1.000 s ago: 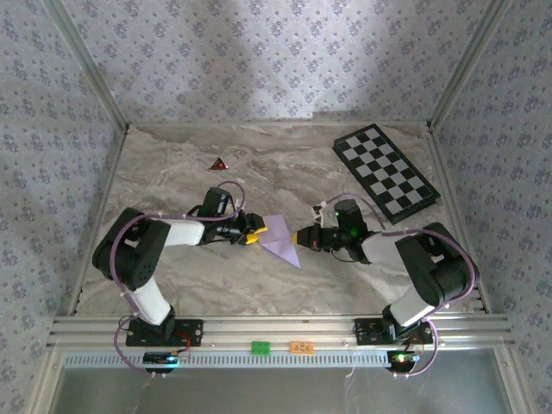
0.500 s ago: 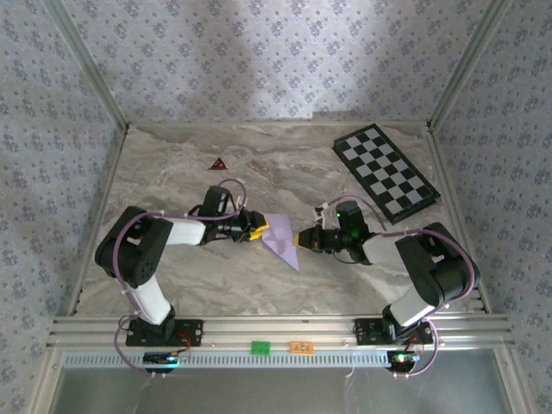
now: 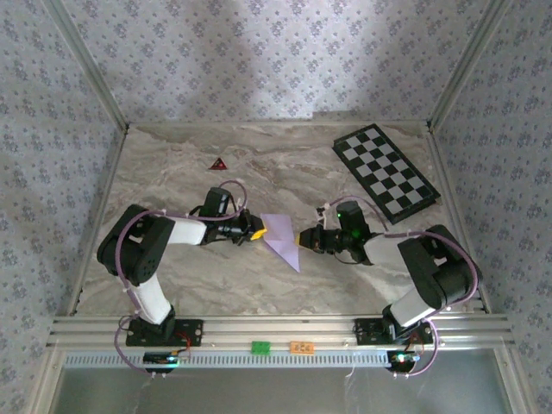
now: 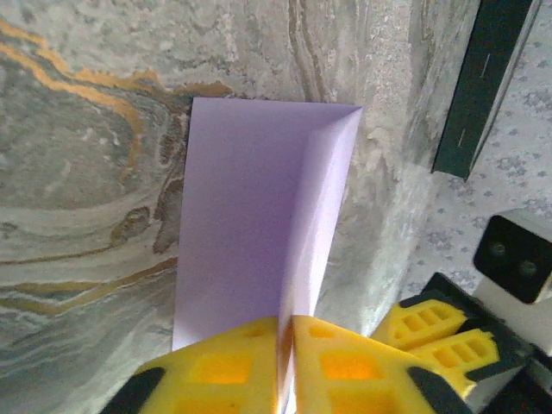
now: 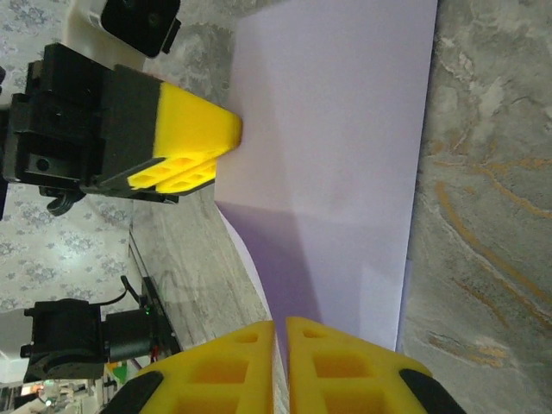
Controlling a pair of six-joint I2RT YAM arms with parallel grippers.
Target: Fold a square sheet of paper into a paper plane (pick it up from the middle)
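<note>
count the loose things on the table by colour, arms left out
lilac: 1, the folded paper sheet
black and white: 1, the checkered board
dark red: 1, the small triangle
total: 3

the grey marbled table (image 3: 259, 285) carries a folded lilac sheet of paper (image 3: 281, 237) at its middle, a checkered board (image 3: 385, 172) far right and a small dark red triangle (image 3: 218, 163) at the back, a little left of centre.
</note>
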